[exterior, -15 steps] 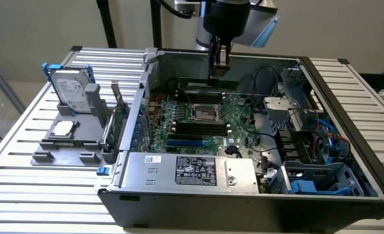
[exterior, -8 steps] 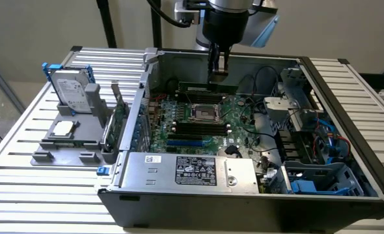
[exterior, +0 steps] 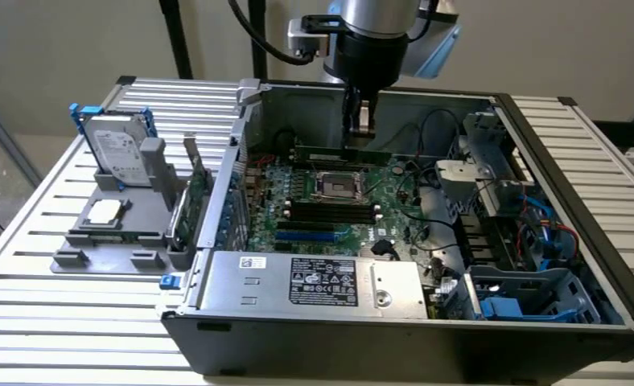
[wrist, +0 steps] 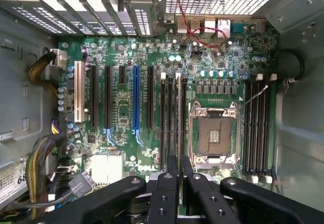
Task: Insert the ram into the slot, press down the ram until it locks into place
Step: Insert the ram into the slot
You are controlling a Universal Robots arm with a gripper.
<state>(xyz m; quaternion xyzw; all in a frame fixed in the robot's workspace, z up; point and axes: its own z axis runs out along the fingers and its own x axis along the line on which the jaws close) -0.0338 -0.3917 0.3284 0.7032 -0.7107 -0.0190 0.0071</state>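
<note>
Green and standing on edge, the ram (exterior: 326, 151) is held in the air above the slots on the near side of the CPU socket (exterior: 336, 186), at the upper centre of the exterior view. It is inside the open computer case (exterior: 574, 169), which lies on the slatted metal tabletop (exterior: 38, 265). The ram is in line with the slot (wrist: 178, 97), one of several parallel black sockets beside the CPU socket; it is not yet seated.

The gripper (exterior: 362, 133) hangs vertically, directly over the ram, toward the stick's end on the exterior view's right. In the wrist view its two fingers (wrist: 171, 176) are drawn nearly together with a thin gap between them. They pinch the ram.

A blue socket (wrist: 136, 97) lies parallel, further from the CPU socket. A hard drive (exterior: 118, 149) stands in a grey holder (exterior: 108, 237) at the exterior view's left.
</note>
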